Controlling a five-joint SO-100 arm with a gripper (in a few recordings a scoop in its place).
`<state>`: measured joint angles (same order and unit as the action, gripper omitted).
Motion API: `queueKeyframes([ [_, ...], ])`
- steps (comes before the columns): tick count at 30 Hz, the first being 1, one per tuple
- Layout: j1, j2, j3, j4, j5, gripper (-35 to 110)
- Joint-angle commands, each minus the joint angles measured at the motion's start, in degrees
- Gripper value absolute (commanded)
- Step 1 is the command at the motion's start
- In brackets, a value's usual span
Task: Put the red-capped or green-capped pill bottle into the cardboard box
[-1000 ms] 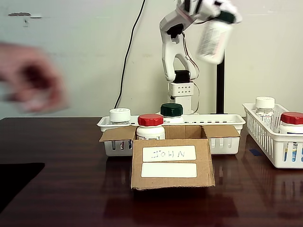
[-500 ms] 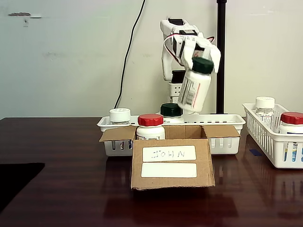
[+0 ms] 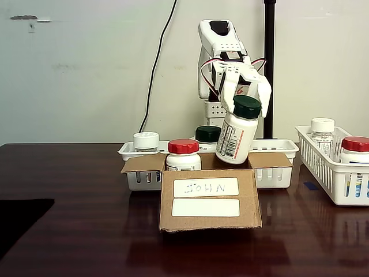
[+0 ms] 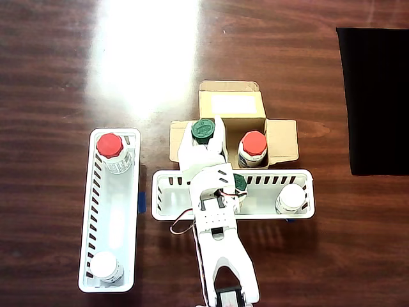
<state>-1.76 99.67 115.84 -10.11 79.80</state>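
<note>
My gripper (image 3: 247, 99) is shut on the green cap of a white pill bottle (image 3: 235, 137). It holds the bottle tilted, with the base down at the open top of the cardboard box (image 3: 167, 199). Seen from above, the gripper (image 4: 203, 139) and this green-capped bottle (image 4: 203, 130) are over the left half of the box (image 4: 282, 139). A red-capped bottle (image 3: 183, 154) stands upright inside the box, in its other half (image 4: 254, 144). The box front carries two white labels.
Behind the box is a white slotted basket (image 3: 271, 173) holding a green-capped bottle (image 3: 208, 134) and a white-capped bottle (image 3: 146, 141). A second basket (image 3: 326, 173) at the right holds red- and white-capped bottles. A black mat (image 4: 377, 96) lies to the left of the box.
The arm has swung down, bringing the green-capped bottle from high up to the box opening. A person's blurred hand at the left a second ago is gone.
</note>
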Motion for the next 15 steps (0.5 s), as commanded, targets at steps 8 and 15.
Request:
queueKeyframes([
  [8,2.11,-7.21,-6.33,-11.34,2.72,0],
  [15,2.46,-9.23,-6.86,-11.51,4.04,2],
])
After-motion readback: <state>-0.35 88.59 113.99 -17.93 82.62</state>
